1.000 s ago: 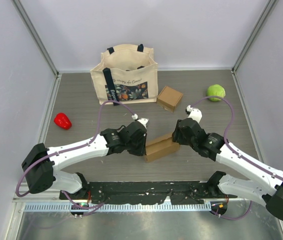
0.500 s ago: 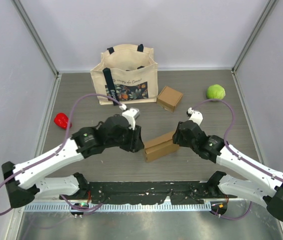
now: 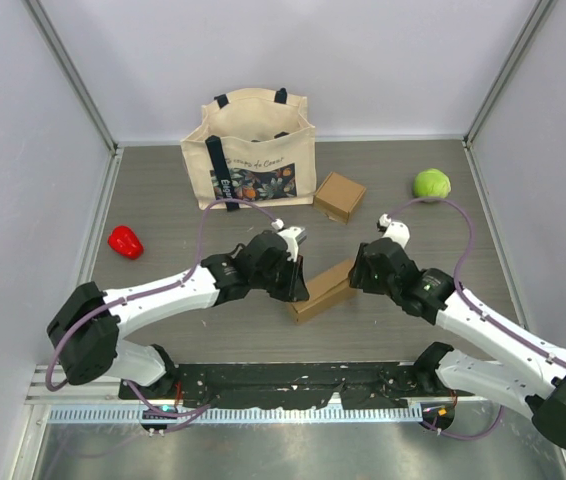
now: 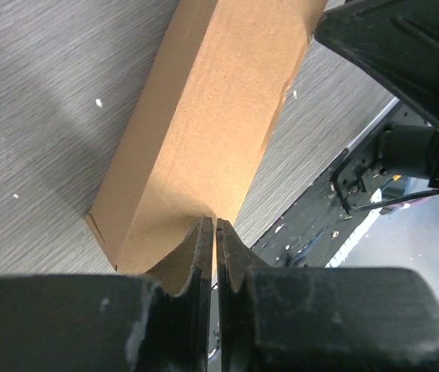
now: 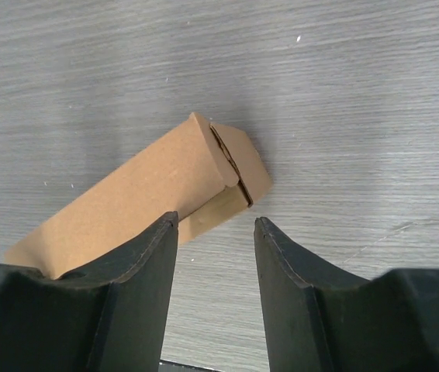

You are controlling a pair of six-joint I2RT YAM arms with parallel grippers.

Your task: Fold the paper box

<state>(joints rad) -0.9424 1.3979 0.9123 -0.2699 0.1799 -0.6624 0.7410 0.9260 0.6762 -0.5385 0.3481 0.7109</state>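
Left end of the paper box point(image 3: 328, 288) under the left hand point(image 3: 299, 284) (tote bag point(image 3: 253, 150) lettering illegibly small)

Tote bag point(image 3: 259, 150) carries printed line and side label, both too small to read.

The paper box point(image 3: 323, 292) lay slanted in the middle of the table point(image 3: 163, 190), and both of its ends were blocked. The left gripper point(image 4: 214, 226), fingers pressed together, stood at the near-left end, and the right gripper point(image 5: 216, 221), fingers spread, hung over the far-right end. Between the two grippers the long sides of the box were free, with bare table toward the near edge and toward the back. Further back stood a small cardboard box point(image 3: 340, 196) and a tote bag point(image 3: 253, 150), with only a narrow gap between them. A green ball point(image 3: 431, 184) at the far right and a red pepper point(image 3: 125, 241) at the left lay well apart from the paper box.
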